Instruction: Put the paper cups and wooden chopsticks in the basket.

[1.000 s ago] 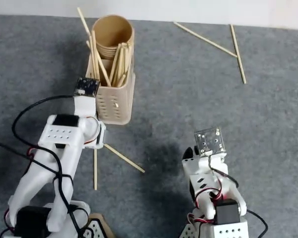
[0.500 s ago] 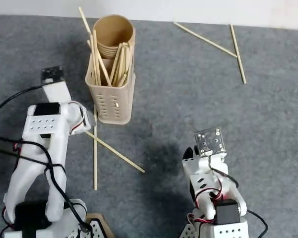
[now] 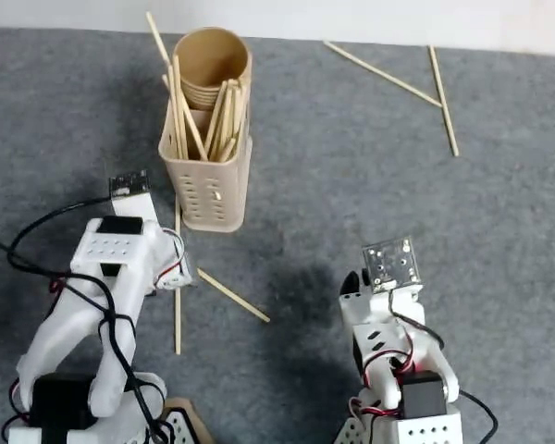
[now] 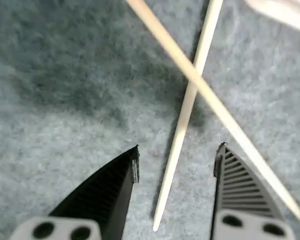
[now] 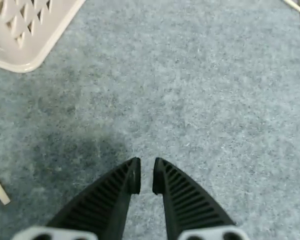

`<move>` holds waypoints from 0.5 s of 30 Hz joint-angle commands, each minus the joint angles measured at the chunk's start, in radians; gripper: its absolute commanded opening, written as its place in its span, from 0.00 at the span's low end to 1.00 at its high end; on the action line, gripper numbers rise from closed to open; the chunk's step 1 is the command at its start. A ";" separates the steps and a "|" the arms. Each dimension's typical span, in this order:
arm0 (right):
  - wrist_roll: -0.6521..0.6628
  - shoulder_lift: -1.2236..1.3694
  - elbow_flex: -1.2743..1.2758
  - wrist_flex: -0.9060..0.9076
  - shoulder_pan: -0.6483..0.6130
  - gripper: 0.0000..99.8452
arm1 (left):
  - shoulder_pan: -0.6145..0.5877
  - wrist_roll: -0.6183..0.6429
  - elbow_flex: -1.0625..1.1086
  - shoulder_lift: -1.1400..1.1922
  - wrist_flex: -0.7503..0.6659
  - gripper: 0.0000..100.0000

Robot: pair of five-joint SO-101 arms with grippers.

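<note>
Wooden chopsticks (image 3: 233,296), high view: two crossed on desk (image 3: 351,203) beside basket (image 3: 206,190) holding paper cups (image 3: 210,60), two well apart | left wrist: left tool (image 4: 179,150) open astride one chopstick (image 4: 185,117), seemingly for pickup | right wrist: right tool (image 5: 146,175) closed, empty, idle over desk.

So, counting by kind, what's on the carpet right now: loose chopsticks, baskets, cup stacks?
Loose chopsticks: 4, a crossed pair in front of the basket and a far pair at the right
Basket: 1
Paper cup stack, in the basket: 1, cups too nested to count
Total: 6, not counting the chopsticks already in the basket
</note>
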 commanded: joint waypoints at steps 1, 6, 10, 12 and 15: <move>0.009 -0.008 -0.005 -0.018 0.007 0.06 | 0.015 -0.008 0.008 -0.007 -0.080 0.26; 0.009 -0.008 -0.005 -0.018 0.007 0.06 | 0.016 0.057 0.024 -0.005 -0.175 0.26; 0.009 -0.008 -0.005 -0.018 0.007 0.06 | 0.036 0.091 0.030 0.067 -0.298 0.15; 0.009 -0.008 -0.005 -0.018 0.007 0.06 | 0.054 0.091 0.028 0.151 -0.351 0.10; 0.009 -0.008 -0.005 -0.019 0.007 0.06 | 0.070 0.086 -0.004 0.278 -0.376 0.06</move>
